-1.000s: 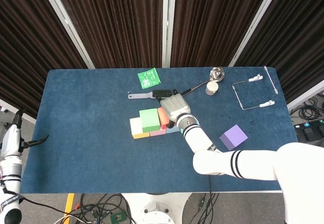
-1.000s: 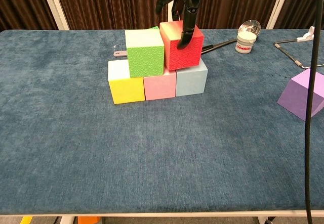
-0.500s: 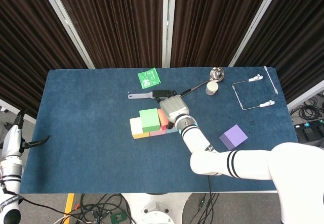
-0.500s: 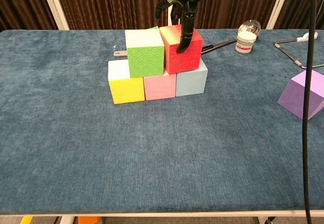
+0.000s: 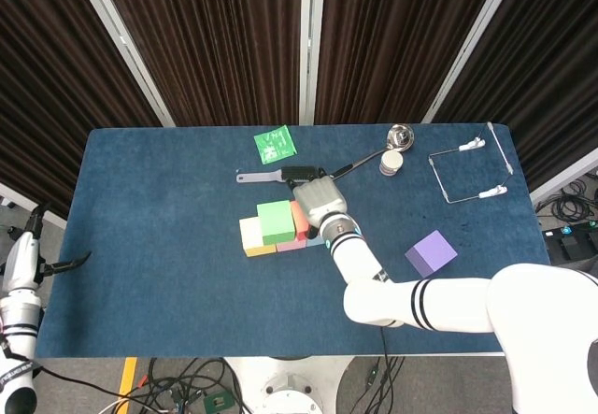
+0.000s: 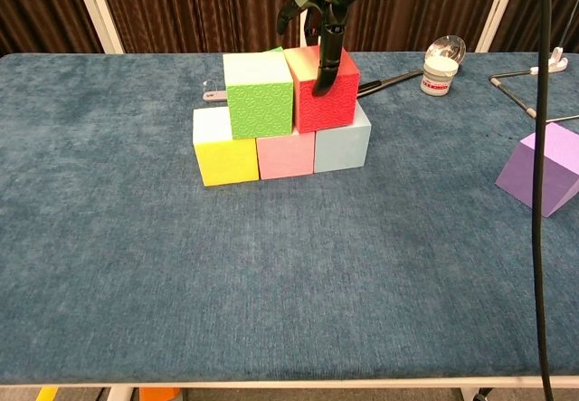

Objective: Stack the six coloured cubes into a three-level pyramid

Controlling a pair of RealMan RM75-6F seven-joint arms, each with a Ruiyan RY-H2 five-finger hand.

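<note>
Cubes sit stacked on a blue cloth-covered table (image 6: 136,265) — a yellow cube (image 6: 225,151), a pink cube (image 6: 285,154) and a pale blue cube (image 6: 342,143) form the bottom row directly below the right hand (image 6: 318,3). On top of them rest a green cube (image 6: 260,94) and a red cube (image 6: 324,89), side by side and touching. The right hand reaches down from above onto the red cube, with one dark finger lying down its front face and the others curled behind; whether it truly grips the cube or only presses on it cannot be told. In the head view the same hand (image 5: 318,199) covers most of the red cube (image 5: 299,218).

Off to the hand's right, well apart from the stack, a purple cube (image 6: 547,167) lies tilted on the cloth. Dark pleated curtains (image 5: 215,40) with pale vertical rails hang behind the table.

Beyond the hand — toward the curtains — stands a small white jar (image 6: 438,71) with a shiny metal bowl (image 5: 401,136) just behind it; what they hold cannot be seen. A green packet (image 5: 274,144) lies further left, a wire frame (image 5: 464,176) further right.

The left hand (image 5: 56,265) hangs off the table's left edge, open and empty.
</note>
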